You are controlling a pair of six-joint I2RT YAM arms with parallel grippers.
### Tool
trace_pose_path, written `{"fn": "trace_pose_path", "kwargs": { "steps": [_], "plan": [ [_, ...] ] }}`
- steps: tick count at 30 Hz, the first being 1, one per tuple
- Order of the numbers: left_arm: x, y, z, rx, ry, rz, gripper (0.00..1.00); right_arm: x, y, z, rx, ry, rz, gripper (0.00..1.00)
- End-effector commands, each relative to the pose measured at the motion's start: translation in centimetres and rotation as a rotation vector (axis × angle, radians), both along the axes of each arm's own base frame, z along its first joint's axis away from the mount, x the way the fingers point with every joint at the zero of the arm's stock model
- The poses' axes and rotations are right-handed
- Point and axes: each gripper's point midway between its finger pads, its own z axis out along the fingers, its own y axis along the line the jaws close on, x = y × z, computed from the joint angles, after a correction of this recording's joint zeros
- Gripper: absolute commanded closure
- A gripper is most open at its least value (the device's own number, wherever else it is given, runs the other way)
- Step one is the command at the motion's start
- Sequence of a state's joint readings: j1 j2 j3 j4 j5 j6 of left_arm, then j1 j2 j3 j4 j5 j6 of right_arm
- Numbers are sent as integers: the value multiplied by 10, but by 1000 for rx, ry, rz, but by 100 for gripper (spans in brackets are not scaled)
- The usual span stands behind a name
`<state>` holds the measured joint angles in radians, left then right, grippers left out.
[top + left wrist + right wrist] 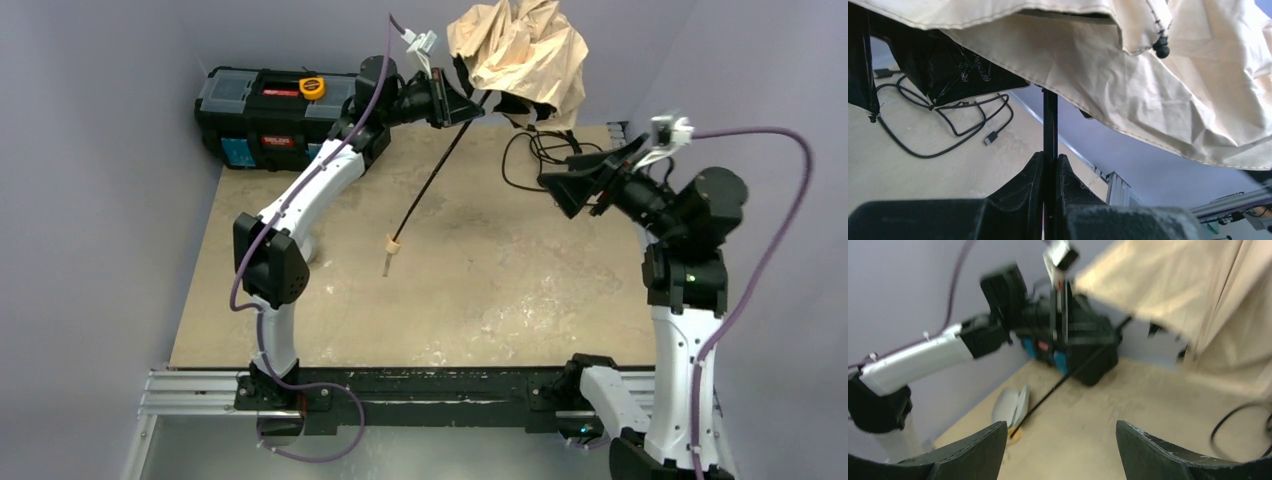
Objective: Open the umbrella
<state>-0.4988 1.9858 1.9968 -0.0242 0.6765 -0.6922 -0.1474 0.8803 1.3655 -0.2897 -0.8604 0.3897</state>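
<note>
1. The umbrella is held up in the air, to the right of the black toolbox that sits at the back of the table.
2. Its tan canopy bunches high against the back wall, crumpled and only partly spread, with black lining and thin ribs showing underneath.
3. From there the thin black shaft slants down and towards the front. It ends in a pale knob handle, which is nearer the front than the toolbox and low over the table. I cannot tell whether it touches.
4. The left gripper is clamped on the shaft just below the canopy, with both fingers pressed flat against the rod.
5. The right gripper holds nothing and its fingers are spread wide. It hangs further right of the toolbox than the umbrella does, facing the canopy.
6. A loose black cable lies on the table under the canopy.
7. Handling, as I judge it:
   - The umbrella looks light, but top-heavy when held this way.
   - The fabric is soft and gives no firm hold.
   - The ribs look slender and easy to bend.
   - The shaft is stiff but narrow and smooth, so it may slip or twist between flat fingers.
   - The best places to grip seem to be the shaft or the knob, with the push going on the sliding collar under the ribs, not on the cloth.
</note>
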Motion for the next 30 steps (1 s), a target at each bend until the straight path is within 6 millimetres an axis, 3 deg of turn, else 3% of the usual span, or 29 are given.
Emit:
{"fn": "trace_pose_path", "kwargs": {
  "steps": [1,7,12,14,17,20,21,24,25,26,27,29,30],
  "plan": [
    [-35,8,126,-255,-200,26,100,8,28,-76,5,225,98,20],
    [-38,5,153,-331,-217,108,100,48,68,-84,96,261,119,14],
    [-45,1,166,-379,-230,137,100,70,105,-68,146,187,126,9],
    [-49,2,171,-396,-239,145,100,78,115,-66,178,184,123,9],
    [-55,3,176,-406,-251,155,100,89,129,-79,201,252,147,16],
    [-55,7,178,-409,-249,178,100,89,140,-92,205,294,197,28],
    [-55,8,177,-402,-248,180,100,87,142,-94,204,296,216,39],
    [-52,13,166,-370,-221,186,100,76,145,-90,164,247,270,91],
    [-52,17,162,-359,-214,182,100,73,144,-88,139,231,277,100],
    [-53,20,157,-345,-217,171,100,66,144,-85,120,221,294,100],
    [-57,25,155,-329,-240,154,91,61,142,-83,118,225,304,100],
    [-71,37,148,-267,-334,90,49,48,136,-77,111,225,321,100],
    [-77,46,141,-211,-400,73,36,40,134,-77,109,233,340,100]
  ]
}}
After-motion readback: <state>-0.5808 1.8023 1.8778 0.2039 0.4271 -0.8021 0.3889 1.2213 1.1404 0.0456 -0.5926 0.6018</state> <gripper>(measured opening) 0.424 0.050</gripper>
